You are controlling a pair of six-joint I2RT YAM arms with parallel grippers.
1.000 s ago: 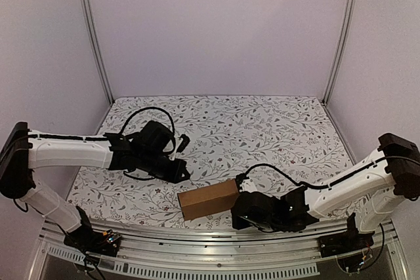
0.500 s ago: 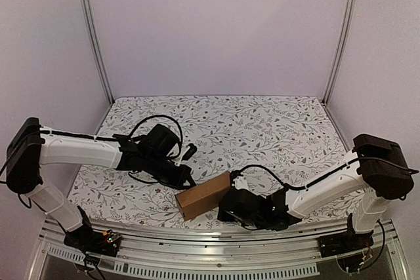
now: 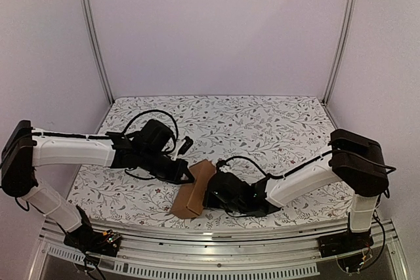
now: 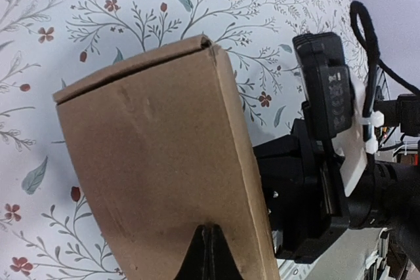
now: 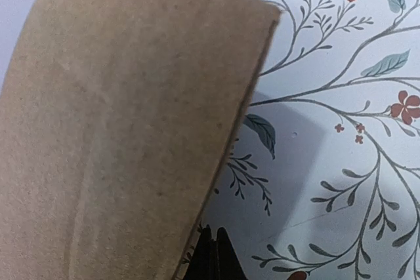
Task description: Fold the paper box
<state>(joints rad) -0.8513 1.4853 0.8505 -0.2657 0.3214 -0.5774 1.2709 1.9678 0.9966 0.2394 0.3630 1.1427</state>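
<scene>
The paper box (image 3: 192, 191) was plain brown and lay folded up on the desk (image 3: 262, 122), which had a white cloth with little flowers and leaves on it. The box lay slanted, with one end pointing to the far side of the desk. Both arms reached in low to the box, one from each side. The left claw (image 3: 188, 176) was just left of the box's far end. Its two fingers were pressed tight together, with nothing between them. In the left wrist view, the left claw's (image 4: 209, 254) dark tip touched the wide brown face of the box (image 4: 157, 175), and the flowered desk (image 4: 98, 18) showed past the box. The black wrist of the right arm (image 4: 315, 162) sat right beside the box there, with a black cable (image 4: 367, 37) looping above it. The right claw (image 3: 209, 196) was at the box's right side. It was clenched tight too and held nothing. In the right wrist view, the right claw's (image 5: 211, 257) tip sat at the box's (image 5: 118, 129) long edge, and the box cast a gray shadow on the desk (image 5: 341, 96) to its right. I could not tell if that tip touched the box.
</scene>
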